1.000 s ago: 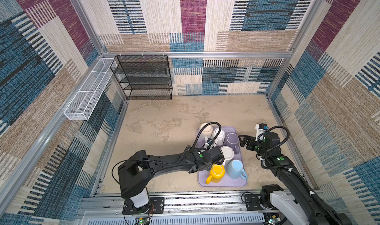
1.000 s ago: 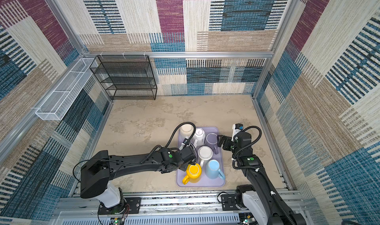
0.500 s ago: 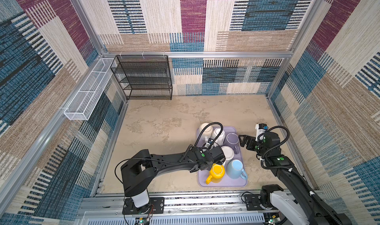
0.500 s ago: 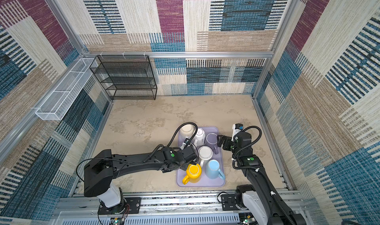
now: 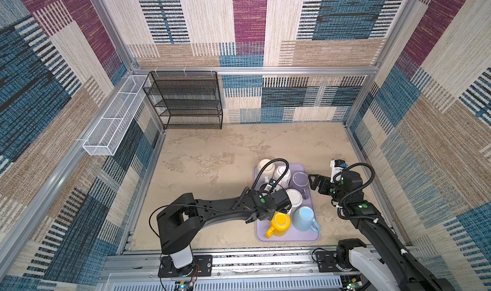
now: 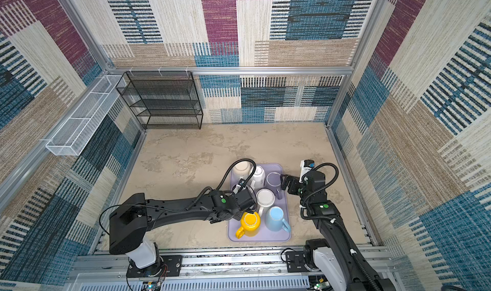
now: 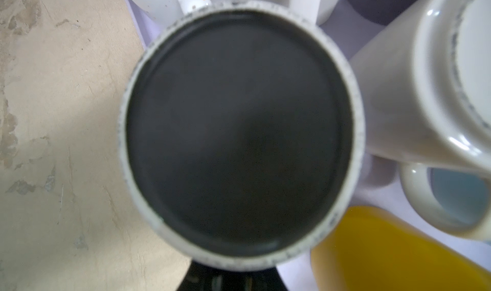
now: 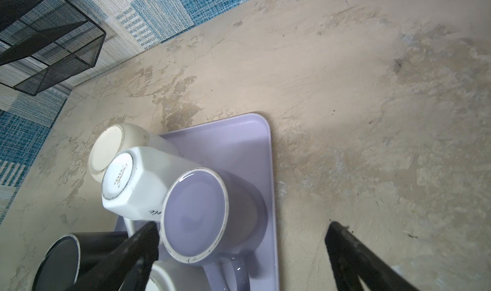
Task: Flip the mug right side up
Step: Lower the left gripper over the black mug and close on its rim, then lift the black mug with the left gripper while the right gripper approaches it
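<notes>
Left gripper (image 7: 228, 280) pinched narrow on the upside-down dark mug (image 7: 239, 133), in a crowded tray (image 5: 287, 237).

The dark mug stands base-up at the tray's left edge, close beside the yellow mug (image 5: 279, 222) and the white mug (image 5: 294, 198). The fingertips are hidden under its base, so how deep the hold goes cannot be told. A shallow pinch could slip as the mug is turned, and its swing could knock those neighbours. The right gripper (image 5: 313, 182) waits wide open near the purple mug (image 8: 196, 212).

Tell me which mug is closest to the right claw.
The lavender mug, upside down in the tray's far-right corner beside the right gripper; others sit farther.
</notes>
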You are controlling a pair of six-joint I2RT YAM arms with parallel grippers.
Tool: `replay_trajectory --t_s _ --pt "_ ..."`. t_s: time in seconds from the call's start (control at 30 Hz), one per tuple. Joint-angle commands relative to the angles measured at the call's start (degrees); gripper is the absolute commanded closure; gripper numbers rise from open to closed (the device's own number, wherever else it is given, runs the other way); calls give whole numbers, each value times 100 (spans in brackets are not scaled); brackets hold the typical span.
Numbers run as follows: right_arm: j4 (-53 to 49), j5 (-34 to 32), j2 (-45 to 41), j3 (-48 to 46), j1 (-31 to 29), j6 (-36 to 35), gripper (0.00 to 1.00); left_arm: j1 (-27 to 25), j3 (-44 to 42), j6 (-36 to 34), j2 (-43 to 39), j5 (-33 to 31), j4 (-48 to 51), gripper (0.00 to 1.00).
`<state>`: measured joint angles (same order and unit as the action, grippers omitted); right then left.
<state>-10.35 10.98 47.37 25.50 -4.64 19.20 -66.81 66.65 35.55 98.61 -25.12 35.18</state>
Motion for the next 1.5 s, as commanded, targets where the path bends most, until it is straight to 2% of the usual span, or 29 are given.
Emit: replay_trajectory --t_s 0.0,0.07,0.5,0.8,0.97,1.2,1.47 --pt "95 68 -13 21 -10 1 1 10 58 -62 18 -83 137 96" --pt "94 64 -14 32 -10 9 0 10 58 -83 20 -80 133 100" --pt "125 128 -67 0 -10 -8 1 10 -107 -342 -360 16 -5 100" --pt "162 -34 -250 -49 -10 -23 0 100 -639 -594 -1083 197 -631 100" --pt "268 -117 -634 -132 -10 -45 0 275 -1052 -872 -1819 652 -1036 100" --pt "508 427 -888 -158 -10 -58 0 694 -1793 -1389 -3163 1543 -1813 100" --pt "1214 1702 -1502 -326 -10 36 0 1340 -2177 -1568 -4064 2636 -2633 100"
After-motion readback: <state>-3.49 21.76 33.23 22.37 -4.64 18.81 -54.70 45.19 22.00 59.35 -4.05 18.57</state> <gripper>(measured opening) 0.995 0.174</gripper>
